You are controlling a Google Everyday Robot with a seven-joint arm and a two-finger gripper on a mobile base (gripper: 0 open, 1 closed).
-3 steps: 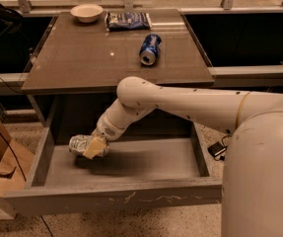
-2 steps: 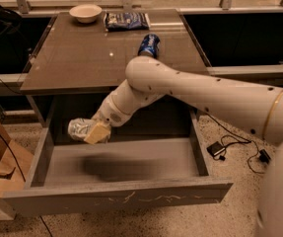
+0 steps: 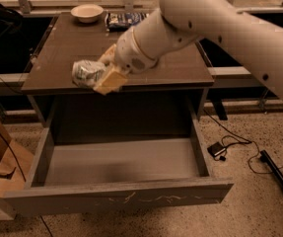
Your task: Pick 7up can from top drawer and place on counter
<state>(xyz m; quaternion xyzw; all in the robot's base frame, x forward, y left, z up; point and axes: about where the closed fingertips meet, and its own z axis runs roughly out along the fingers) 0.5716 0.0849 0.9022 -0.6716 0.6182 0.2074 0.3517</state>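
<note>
No lettering legible on the 7up can (image 3: 87, 73), only faint green marks, probably its label. Clamped sideways between the tan fingers (image 3: 111, 81) of the gripper (image 3: 99, 74), held over the counter's (image 3: 57, 53) front-left edge. Below, top drawer (image 3: 116, 197) pulled open, front panel scratched. Farther back, white bowl (image 3: 87, 12) and dark snack bag (image 3: 123, 19).

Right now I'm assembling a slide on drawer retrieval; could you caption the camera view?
The gripper holds the 7up can at the front edge of the counter, above the open top drawer.
</note>
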